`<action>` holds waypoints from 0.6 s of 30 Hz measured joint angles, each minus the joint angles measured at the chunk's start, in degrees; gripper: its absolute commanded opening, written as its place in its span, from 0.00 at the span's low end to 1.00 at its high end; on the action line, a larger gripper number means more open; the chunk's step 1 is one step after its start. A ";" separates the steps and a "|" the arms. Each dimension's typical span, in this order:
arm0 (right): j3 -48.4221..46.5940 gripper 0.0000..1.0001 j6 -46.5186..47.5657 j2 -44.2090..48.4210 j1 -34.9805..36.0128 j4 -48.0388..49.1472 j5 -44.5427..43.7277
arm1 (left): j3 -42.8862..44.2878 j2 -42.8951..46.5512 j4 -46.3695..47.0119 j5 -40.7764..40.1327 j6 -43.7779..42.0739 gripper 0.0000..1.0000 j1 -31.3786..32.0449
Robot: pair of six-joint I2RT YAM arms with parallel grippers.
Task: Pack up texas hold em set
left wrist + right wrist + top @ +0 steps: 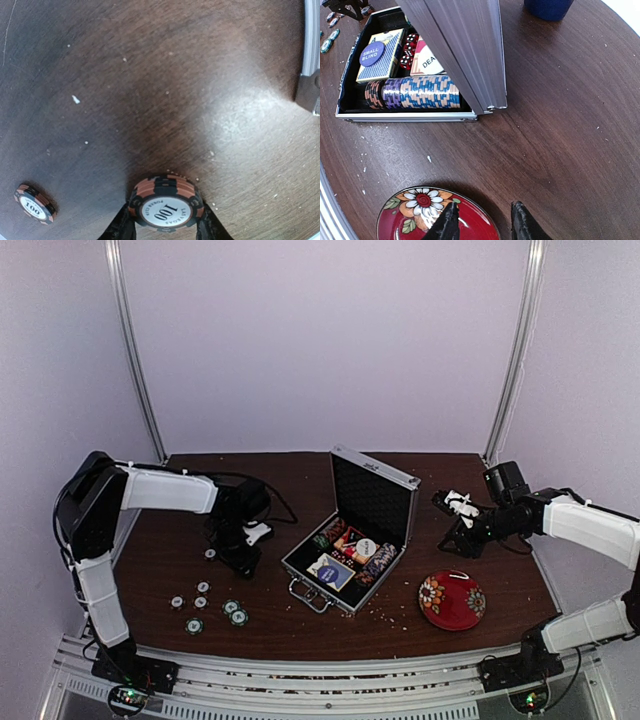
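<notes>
L fingers pinch chip stack | R fingers apart; near bowl

Pretty clearly a robotics lab rig, some kind of closed-off test cell. Boxed in on three sides by plain pale walls, with bare metal uprights running up the back corners. Two black-and-white robot arms, the left arm and the right arm, bolted to a slotted aluminium rail along the near edge of a dark wooden table. Loose black cables trailing over the tabletop, little green lights glowing down by the bases. Total test-bench vibes.
</notes>
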State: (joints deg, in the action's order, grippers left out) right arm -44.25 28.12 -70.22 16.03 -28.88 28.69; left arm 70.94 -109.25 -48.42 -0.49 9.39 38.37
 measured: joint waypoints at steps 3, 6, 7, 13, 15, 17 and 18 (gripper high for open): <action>0.00 0.36 0.00 0.00 0.00 -0.02 0.00 | -0.98 0.90 1.05 0.15 0.42 0.18 0.20; 0.00 0.36 0.00 0.00 0.00 -0.02 0.02 | -2.10 2.12 1.42 0.74 1.05 0.17 0.57; 0.00 0.36 0.00 0.00 0.00 -0.02 0.02 | -2.40 2.82 1.36 1.05 1.27 0.17 0.74; 0.00 0.36 0.02 -0.42 0.00 -0.04 0.02 | -2.47 8.83 1.53 2.75 1.95 0.16 1.95; 0.00 0.36 0.02 -0.42 0.00 -0.04 0.02 | -2.47 10.88 2.14 3.26 1.92 0.16 3.19; 0.00 0.36 0.02 -0.44 0.00 -0.04 0.04 | -2.49 12.33 3.10 4.13 2.10 0.18 4.74; 0.00 0.36 0.02 -0.46 0.00 -0.04 0.02 | -2.51 12.79 3.76 4.42 2.34 0.19 5.42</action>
State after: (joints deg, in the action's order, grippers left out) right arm -44.25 28.14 -70.67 16.03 -28.93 28.71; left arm 68.42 -96.47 -44.66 3.92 11.73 43.79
